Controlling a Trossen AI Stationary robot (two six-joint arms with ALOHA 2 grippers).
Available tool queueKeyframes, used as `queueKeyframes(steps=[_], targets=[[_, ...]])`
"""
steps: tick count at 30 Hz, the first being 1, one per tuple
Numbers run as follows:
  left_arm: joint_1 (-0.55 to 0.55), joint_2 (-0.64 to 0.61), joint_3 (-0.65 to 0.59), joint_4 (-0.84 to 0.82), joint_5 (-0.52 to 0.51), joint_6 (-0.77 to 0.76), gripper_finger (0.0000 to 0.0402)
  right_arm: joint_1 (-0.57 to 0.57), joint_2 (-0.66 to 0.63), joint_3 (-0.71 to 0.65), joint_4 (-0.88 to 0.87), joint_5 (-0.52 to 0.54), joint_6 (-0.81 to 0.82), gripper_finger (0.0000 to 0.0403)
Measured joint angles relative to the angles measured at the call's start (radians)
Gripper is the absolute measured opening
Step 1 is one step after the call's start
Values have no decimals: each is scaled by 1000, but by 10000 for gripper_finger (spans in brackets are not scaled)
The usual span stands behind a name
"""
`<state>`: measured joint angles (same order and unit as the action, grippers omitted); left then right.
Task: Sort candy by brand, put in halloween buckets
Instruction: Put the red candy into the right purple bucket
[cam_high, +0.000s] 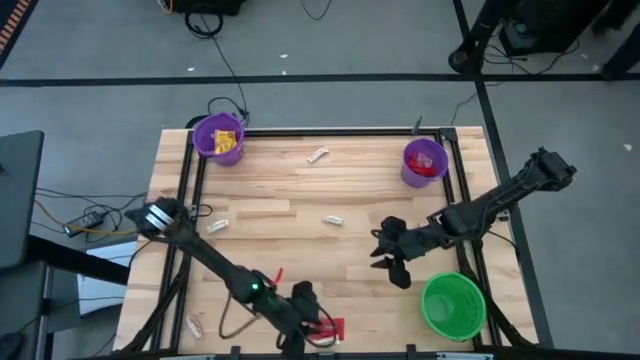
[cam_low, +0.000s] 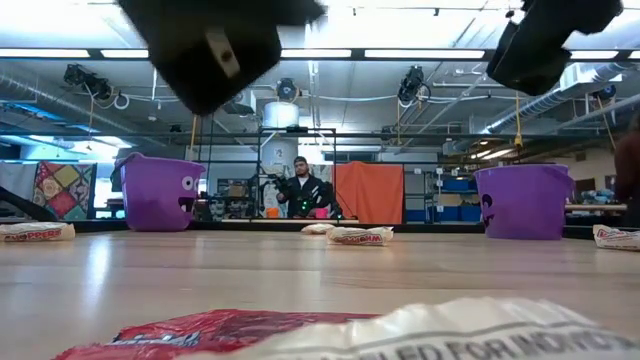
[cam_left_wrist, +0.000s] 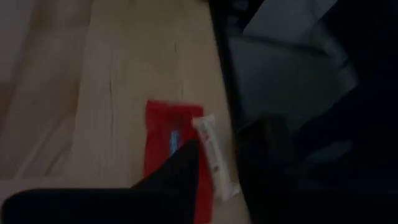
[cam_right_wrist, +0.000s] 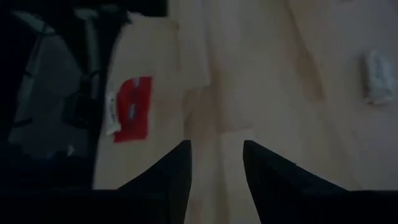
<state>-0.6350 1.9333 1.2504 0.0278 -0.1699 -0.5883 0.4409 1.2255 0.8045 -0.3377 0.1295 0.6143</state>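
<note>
A red candy (cam_left_wrist: 168, 146) and a white-wrapped candy (cam_left_wrist: 214, 158) lie flat side by side at the table's near edge (cam_high: 328, 327). My left gripper (cam_left_wrist: 227, 140) hovers open just above them, one finger over the red wrapper and the other beyond the white one, touching neither. My right gripper (cam_high: 388, 258) hangs open over bare wood left of the green halloween bucket (cam_high: 452, 305). One purple bucket (cam_high: 218, 138), holding yellow candy, stands far left. The other (cam_high: 424, 160), holding red candy, stands far right.
Cream-wrapped candies lie loose on the wood: one far centre (cam_high: 318, 154), one mid-table (cam_high: 333, 220), one by the left arm (cam_high: 215, 225), one near left (cam_high: 193, 325). A small red piece (cam_high: 278, 273) is attached to the left arm. A person (cam_low: 300, 190) sits beyond the table.
</note>
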Motion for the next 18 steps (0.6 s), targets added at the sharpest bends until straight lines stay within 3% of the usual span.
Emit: queueKeyframes(steps=[11,18], targets=[[2,120,70,-121,-16,13,233,65,0,-1,11,8,90,156],[2,121,71,-289,-18,-19,251,84,0,-1,11,77,93,156]])
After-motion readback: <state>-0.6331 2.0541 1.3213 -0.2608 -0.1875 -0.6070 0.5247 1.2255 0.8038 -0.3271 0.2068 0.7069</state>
